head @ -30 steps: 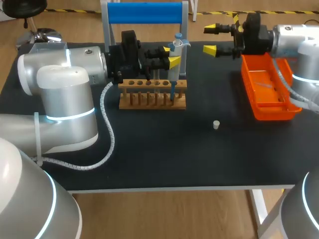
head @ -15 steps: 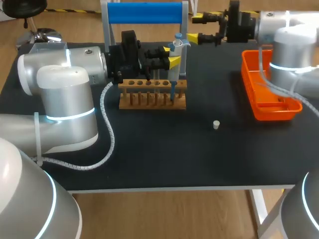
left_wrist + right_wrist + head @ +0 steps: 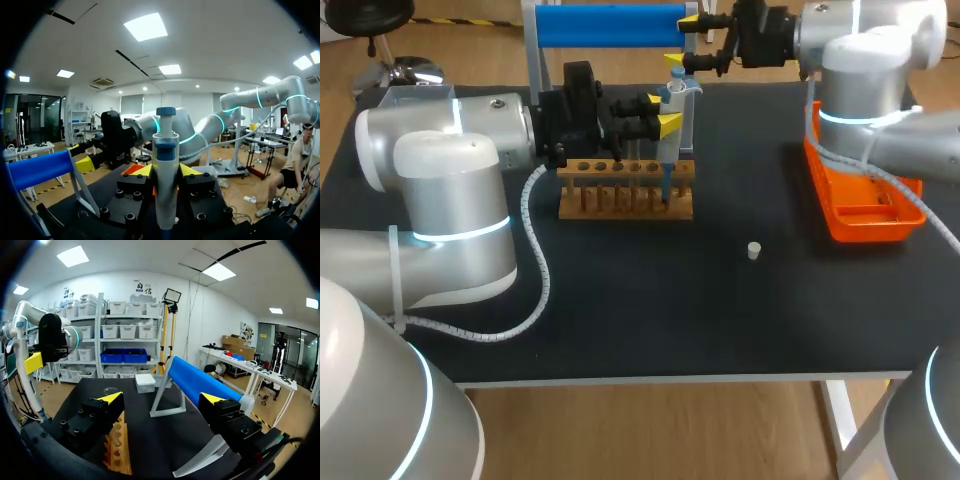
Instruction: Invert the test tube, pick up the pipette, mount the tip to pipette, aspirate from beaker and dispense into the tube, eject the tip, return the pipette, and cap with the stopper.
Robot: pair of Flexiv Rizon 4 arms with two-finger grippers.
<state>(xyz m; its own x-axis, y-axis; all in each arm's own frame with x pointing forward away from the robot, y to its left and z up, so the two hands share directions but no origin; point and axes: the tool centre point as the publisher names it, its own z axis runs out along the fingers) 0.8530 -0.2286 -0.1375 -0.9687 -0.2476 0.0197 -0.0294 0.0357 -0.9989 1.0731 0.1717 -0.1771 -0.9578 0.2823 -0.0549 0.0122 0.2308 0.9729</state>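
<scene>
Grey-and-blue plastic pipette (image 3: 668, 150): upright, long axis vertical, clamped in left gripper (image 3: 666, 111); tip down at wooden test-tube rack's (image 3: 625, 192) right end, near black table's (image 3: 620, 300) rear edge. Right gripper (image 3: 687, 40): spread wide, empty, just rear-right of plunger.

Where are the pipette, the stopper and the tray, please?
pipette (image 3: 666, 155), head view, on its white lower body.
stopper (image 3: 754, 250), head view, on its top.
tray (image 3: 868, 230), head view, on its near wall.
</scene>
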